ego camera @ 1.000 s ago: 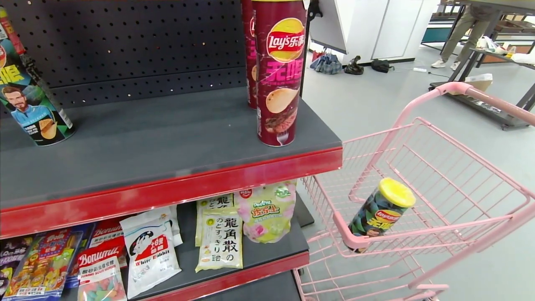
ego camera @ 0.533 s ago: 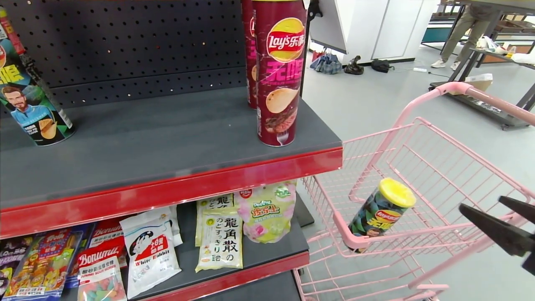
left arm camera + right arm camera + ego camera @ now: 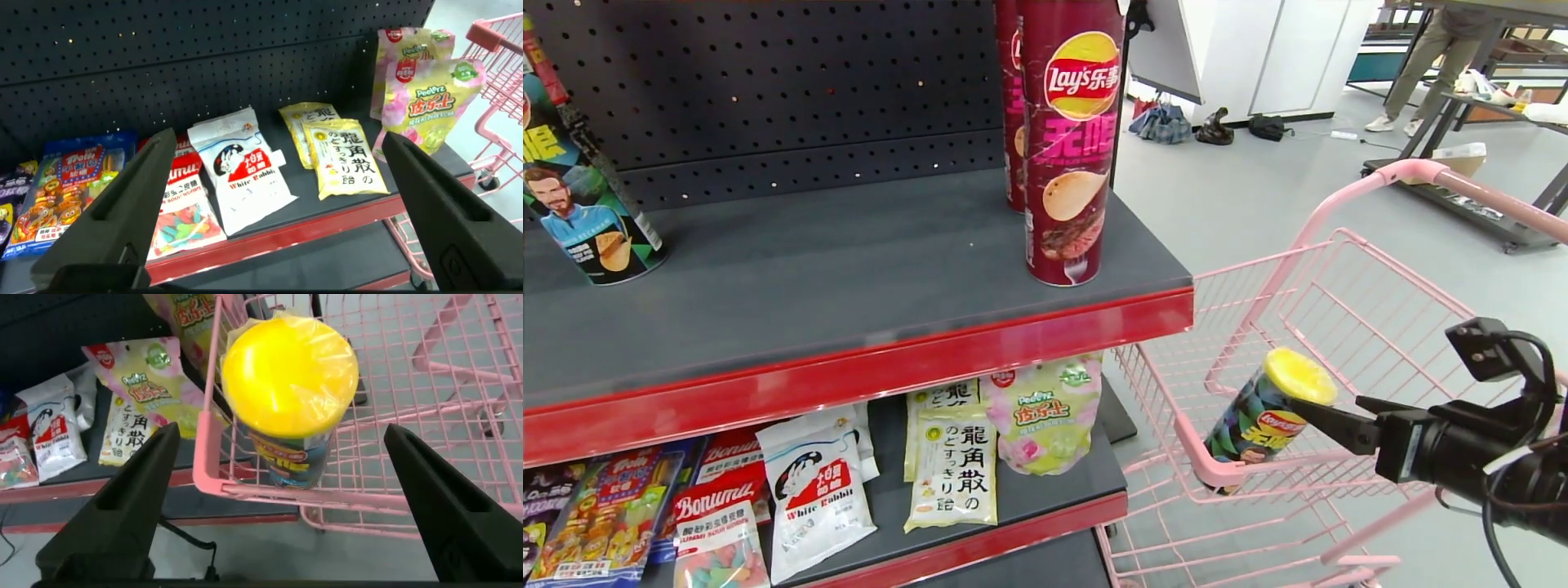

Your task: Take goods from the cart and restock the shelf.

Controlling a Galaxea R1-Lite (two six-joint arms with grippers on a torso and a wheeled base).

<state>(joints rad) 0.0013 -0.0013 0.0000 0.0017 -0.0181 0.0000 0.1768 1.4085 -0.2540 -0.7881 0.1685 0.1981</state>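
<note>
- Left gripper [image 3: 279,139] is hanging wide open, holding nothing, facing snack bags [image 3: 245,175].
- Red can [image 3: 1068,147] is standing top centre on shelf [image 3: 849,269].
- Yellow-lidded can [image 3: 1270,412] is leaning in cart [image 3: 1380,327], right of centre.
- Right gripper [image 3: 282,431], lower right, is spreading unclenched either side of it.

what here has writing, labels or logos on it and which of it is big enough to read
Tall red can: round logo, large characters, readable.
Yellow-lidded can: small logo, partly hidden.
White bag: two-word label, readable.
Yellow packet: big vertical characters, readable.
Pink-green bag: logo, readable.
Dark can: characters cut off.
Fine print on all: too small.
</note>
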